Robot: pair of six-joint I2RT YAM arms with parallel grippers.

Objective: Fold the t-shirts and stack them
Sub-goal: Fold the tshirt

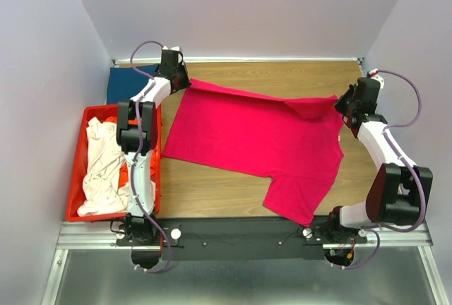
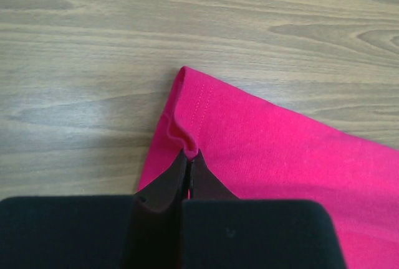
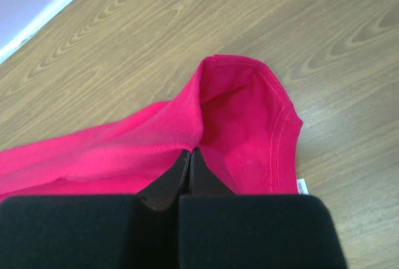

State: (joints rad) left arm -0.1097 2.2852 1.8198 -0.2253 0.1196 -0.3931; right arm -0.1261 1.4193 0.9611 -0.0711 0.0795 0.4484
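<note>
**Q:** Grippers?
**A:** Two. The left gripper (image 2: 189, 157) is clamped on the far-left hem corner of the pink t-shirt (image 1: 261, 135); the right gripper (image 3: 189, 154) is clamped on its far-right edge.
**Q:** Shirts?
**A:** One pink, spread on the table (image 1: 212, 195); one blue t-shirt (image 1: 131, 86), far-left; one cream t-shirt (image 1: 99, 171) in the single red crate (image 1: 73, 202).

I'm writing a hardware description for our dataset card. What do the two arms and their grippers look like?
Left arm and right arm: white links joined by black joints. A lilac cable loops along each. Left gripper and right gripper: black wedge-shaped fingers tapering from a blocky black body.
</note>
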